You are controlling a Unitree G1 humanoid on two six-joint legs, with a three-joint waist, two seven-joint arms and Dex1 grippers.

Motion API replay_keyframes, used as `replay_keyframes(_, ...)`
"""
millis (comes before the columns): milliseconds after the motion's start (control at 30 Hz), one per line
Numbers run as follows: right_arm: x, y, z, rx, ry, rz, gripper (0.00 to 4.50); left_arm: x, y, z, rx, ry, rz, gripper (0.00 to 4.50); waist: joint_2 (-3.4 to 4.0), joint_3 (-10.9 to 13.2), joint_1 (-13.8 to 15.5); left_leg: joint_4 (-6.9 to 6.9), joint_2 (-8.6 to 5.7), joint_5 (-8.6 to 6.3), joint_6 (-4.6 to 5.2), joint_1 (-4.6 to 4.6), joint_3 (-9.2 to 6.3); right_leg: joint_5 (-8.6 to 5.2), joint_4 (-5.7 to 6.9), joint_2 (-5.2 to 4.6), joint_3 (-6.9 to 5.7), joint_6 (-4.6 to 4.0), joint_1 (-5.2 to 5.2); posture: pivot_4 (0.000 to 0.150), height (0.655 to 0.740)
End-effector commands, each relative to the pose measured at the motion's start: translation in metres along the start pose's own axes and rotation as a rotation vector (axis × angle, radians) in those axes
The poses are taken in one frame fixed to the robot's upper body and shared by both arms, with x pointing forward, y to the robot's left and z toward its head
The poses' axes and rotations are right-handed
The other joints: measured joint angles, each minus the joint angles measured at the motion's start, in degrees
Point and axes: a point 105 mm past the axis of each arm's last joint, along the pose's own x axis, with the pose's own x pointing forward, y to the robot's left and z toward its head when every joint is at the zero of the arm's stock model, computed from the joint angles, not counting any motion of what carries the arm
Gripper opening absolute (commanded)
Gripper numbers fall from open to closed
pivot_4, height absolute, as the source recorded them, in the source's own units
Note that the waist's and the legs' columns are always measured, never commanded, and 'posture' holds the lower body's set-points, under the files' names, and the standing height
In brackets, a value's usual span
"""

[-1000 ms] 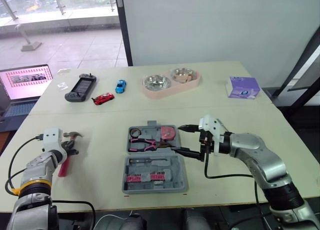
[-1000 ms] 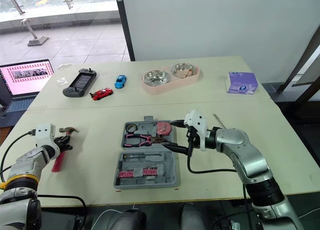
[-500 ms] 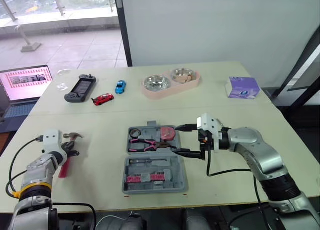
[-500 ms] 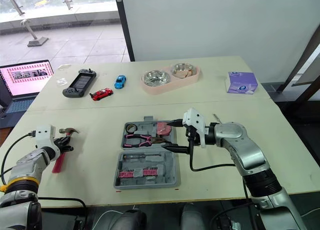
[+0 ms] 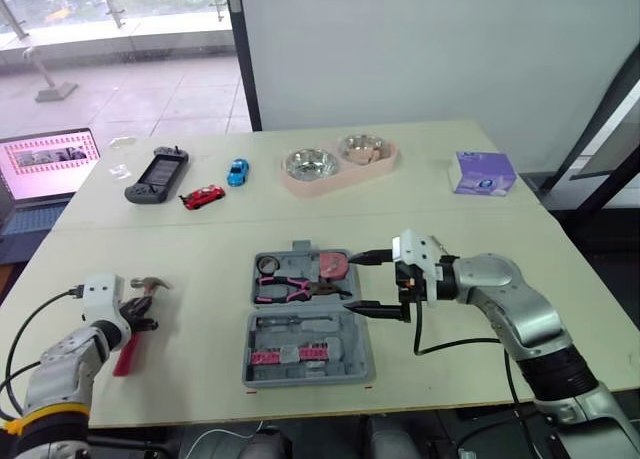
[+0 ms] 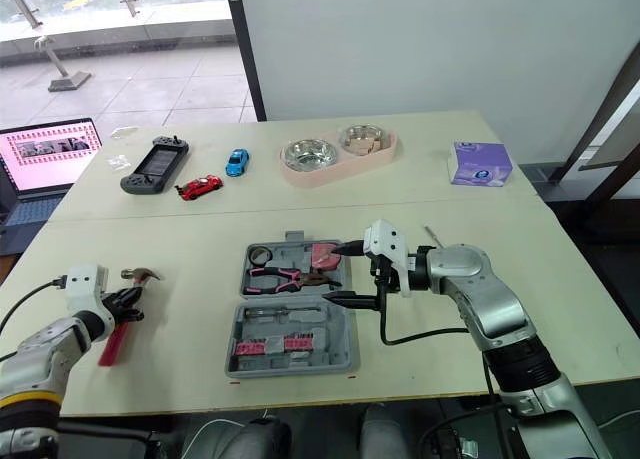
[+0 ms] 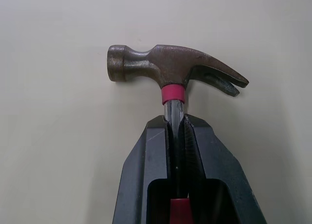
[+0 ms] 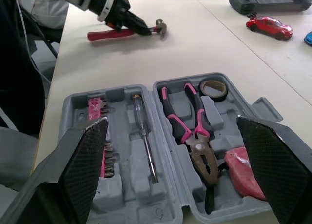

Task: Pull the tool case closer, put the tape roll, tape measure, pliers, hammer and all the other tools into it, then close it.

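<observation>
The grey tool case (image 5: 308, 319) lies open at the table's middle. It holds pink-handled pliers (image 5: 290, 287), a tape roll (image 5: 268, 266), a pink tape measure (image 5: 335, 266), a screwdriver (image 8: 145, 141) and pink bits (image 5: 290, 355). At the case's right edge my right gripper (image 5: 368, 279) stands open with nothing between its fingers. Far to the left, my left gripper (image 5: 135, 314) is shut on the steel shaft of the red-handled hammer (image 5: 150, 282), just below the head (image 7: 170, 68). The hammer sits low at the table surface; I cannot tell if it touches.
Along the far side sit a laptop (image 5: 45, 169), a black game controller (image 5: 155, 175), a red toy car (image 5: 203, 196), a blue toy car (image 5: 237, 171), a pink double bowl (image 5: 340, 162) and a purple tissue box (image 5: 483, 172).
My left gripper and the hammer in it have drawn slightly toward the table's near edge. The right gripper has barely shifted and stays open by the case.
</observation>
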Motion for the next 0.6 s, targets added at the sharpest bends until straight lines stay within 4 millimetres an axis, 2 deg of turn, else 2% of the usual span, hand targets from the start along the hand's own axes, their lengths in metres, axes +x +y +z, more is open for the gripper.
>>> replay_keyframes(33,0.001,0.002,0.014,-0.029,-0.046,-0.016,4.5,-0.017,0.007,0.035,0.082,-0.065,-0.007,0.05,-0.18,0.01,0.04,0.0,0.01,0.0,0.0,-0.01,-0.02,0.0,0.0,0.01,-0.01,-0.01,-0.01,0.15,0.736)
replay_keyframes(267,0.003,0.003,0.014,-0.021,-0.047,-0.039,4.5,-0.026,-0.002,0.043,0.145,-0.069,-0.046,0.05,-0.2,0.02,0.21,-0.01,0.0,0.0,-0.01,-0.04,-0.01,0.0,-0.07,0.0,-0.01,-0.01,0.0,0.15,0.736)
replay_keyframes(600,0.006,0.002,0.009,-0.014,-0.036,-0.066,4.5,-0.015,-0.014,0.021,0.133,-0.003,-0.077,0.05,-0.2,0.01,0.14,-0.01,0.01,0.0,-0.01,-0.03,-0.01,0.0,-0.07,0.0,-0.01,-0.01,0.0,0.15,0.736)
